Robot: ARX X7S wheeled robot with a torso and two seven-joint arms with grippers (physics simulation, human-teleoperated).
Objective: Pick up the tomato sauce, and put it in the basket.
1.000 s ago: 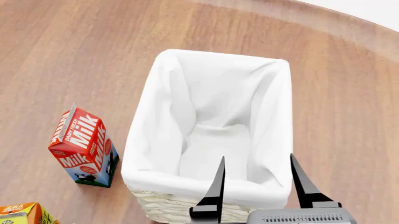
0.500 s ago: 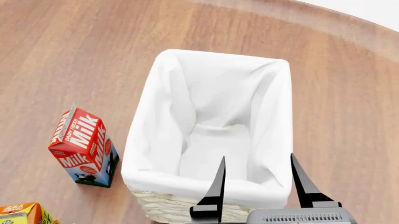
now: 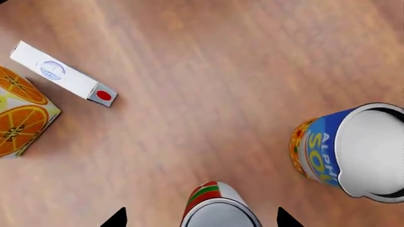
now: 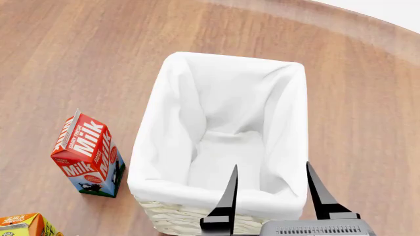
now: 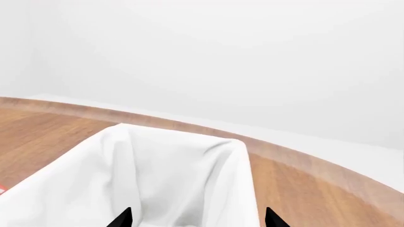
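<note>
The tomato sauce (image 3: 218,208) is a small can with a red and green label and a silver top, standing on the wooden table. It shows only in the left wrist view, right under the camera between my left gripper's (image 3: 200,221) two open fingertips, which stand apart from it on either side. The basket (image 4: 152,162), cream wicker with white cloth lining, fills the middle of the head view and is empty. It also shows in the right wrist view (image 5: 170,165). My right gripper (image 4: 272,189) is open and empty over the basket's near rim.
A blue-and-yellow labelled can (image 3: 350,151) stands close beside the tomato sauce. An orange juice carton (image 3: 22,116) and a small white box (image 3: 63,74) lie further off. A red milk carton (image 4: 88,155) stands left of the basket. The table's curved edge (image 4: 367,29) runs behind.
</note>
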